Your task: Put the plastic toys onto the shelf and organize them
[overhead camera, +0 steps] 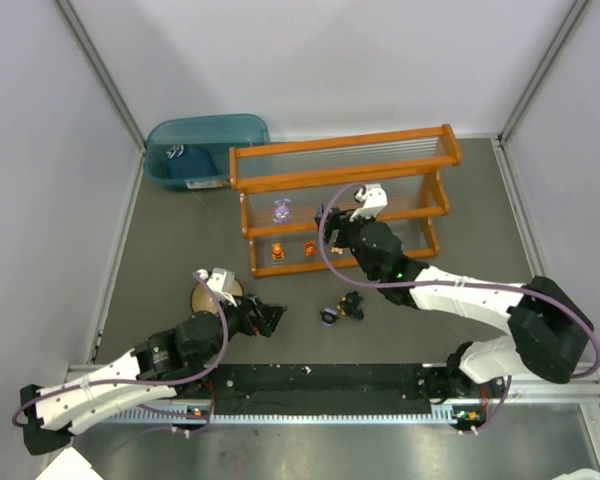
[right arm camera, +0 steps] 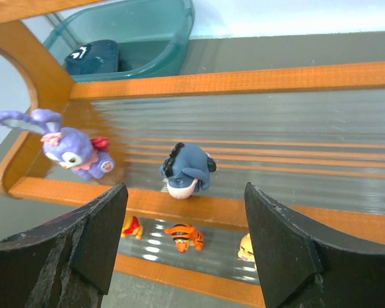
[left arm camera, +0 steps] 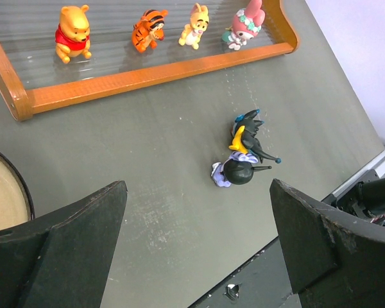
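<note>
Blue toy (right arm camera: 186,170) lay tipped on shelf (right arm camera: 276,80) beside purple bunny (right arm camera: 70,151); your right gripper (right arm camera: 183,189) hung open over it. Best move was straight retreat, brushing neither. Left gripper (left arm camera: 196,186) gaped left of black toy (left arm camera: 240,168).

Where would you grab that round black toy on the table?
Probably grip the round black toy by its ball-shaped head, from straight above, pinching left to right as the left wrist view shows it: the spiky black toy crowds its far side.

Left arm (overhead camera: 130,365) sits low, right arm (overhead camera: 460,293) stretches forward, both jaws apart.
</note>
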Controlling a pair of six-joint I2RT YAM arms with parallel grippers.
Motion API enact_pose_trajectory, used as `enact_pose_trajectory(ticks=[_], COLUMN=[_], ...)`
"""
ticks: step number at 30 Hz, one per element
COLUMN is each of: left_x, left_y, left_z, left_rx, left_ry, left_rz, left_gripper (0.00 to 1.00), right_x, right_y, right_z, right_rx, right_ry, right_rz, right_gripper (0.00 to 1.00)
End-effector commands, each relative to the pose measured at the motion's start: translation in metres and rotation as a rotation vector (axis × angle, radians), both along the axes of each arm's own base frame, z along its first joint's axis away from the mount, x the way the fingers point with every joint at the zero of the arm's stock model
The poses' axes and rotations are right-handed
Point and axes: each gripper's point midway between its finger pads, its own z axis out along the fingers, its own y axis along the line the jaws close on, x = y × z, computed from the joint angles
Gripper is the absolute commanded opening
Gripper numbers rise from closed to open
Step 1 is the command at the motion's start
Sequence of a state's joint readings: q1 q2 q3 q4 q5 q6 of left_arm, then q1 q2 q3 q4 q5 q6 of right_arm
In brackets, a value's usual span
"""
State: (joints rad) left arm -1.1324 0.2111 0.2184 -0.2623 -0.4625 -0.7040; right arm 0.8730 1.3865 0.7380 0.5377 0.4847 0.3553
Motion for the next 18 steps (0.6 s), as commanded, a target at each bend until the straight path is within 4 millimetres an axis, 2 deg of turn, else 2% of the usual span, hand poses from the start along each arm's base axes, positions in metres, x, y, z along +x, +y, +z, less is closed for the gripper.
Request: enact_pose_trajectory(ticks=[1, 2, 3, 4, 5, 6, 7, 9, 10, 12, 13, 15, 16, 17, 18], left_x=[0.002, 0.001, 0.001, -0.001, -0.001, -0.002, -0.006, -0.009, -0.011, -0.011, -0.010, -0.008, -0.007, -0.006, -0.007], left_y=[0.003, 0.002, 0.001, -0.003, -0.005, -0.008, -0.016, -0.023, -0.030, -0.040, -0.044, -0.053, -0.056, -0.061, -0.065], left_z=[0.018, 0.018, 0.018, 0.018, 0.018, 0.016, 0.013, 0.007, 0.000, 0.003, -0.005, 0.000, -0.009, -0.006, -0.014], left_rx=[-0.019, -0.017, -0.013, 0.004, 0.011, 0.025, 0.044, 0.054, 0.069, 0.037, 0.056, 0.019, 0.047, 0.039, 0.053], left_ry=[-0.029, -0.032, -0.036, -0.050, -0.053, -0.058, -0.060, -0.044, -0.026, -0.026, -0.012, -0.009, 0.015, 0.019, 0.057], left_rz=[0.011, 0.005, -0.002, -0.030, -0.044, -0.061, -0.109, -0.140, -0.168, -0.183, -0.189, -0.194, -0.195, -0.196, -0.198], left_gripper=[0.99, 0.99, 0.99, 0.99, 0.99, 0.99, 0.99, 0.99, 0.99, 0.99, 0.99, 0.99, 0.99, 0.99, 0.99], right_x=[-0.013, -0.018, -0.024, -0.029, -0.034, -0.042, -0.046, -0.059, -0.066, -0.076, -0.085, -0.095, -0.100, -0.106, -0.109], right_y=[-0.008, -0.011, -0.016, -0.019, -0.024, -0.031, -0.037, -0.046, -0.053, -0.064, -0.071, -0.079, -0.084, -0.090, -0.094], right_z=[0.036, 0.028, 0.038, 0.040, 0.033, 0.040, 0.039, 0.025, 0.033, 0.024, 0.025, 0.013, 0.007, 0.006, 0.005], right_rx=[0.018, 0.005, 0.022, 0.024, 0.014, 0.020, 0.022, -0.006, 0.019, 0.005, 0.016, 0.016, 0.022, 0.042, 0.051], right_ry=[-0.092, -0.078, -0.094, -0.097, -0.085, -0.091, -0.079, -0.034, -0.040, -0.015, -0.004, 0.024, 0.049, 0.049, 0.052], right_rz=[0.069, 0.079, 0.086, 0.092, 0.091, 0.092, 0.083, 0.087, 0.084, 0.070, 0.074, 0.075, 0.068, 0.070, 0.066], right_gripper=[0.73, 0.74, 0.74, 0.74, 0.75, 0.75, 0.75, 0.75, 0.75, 0.75, 0.75, 0.75, 0.75, 0.75, 0.75])
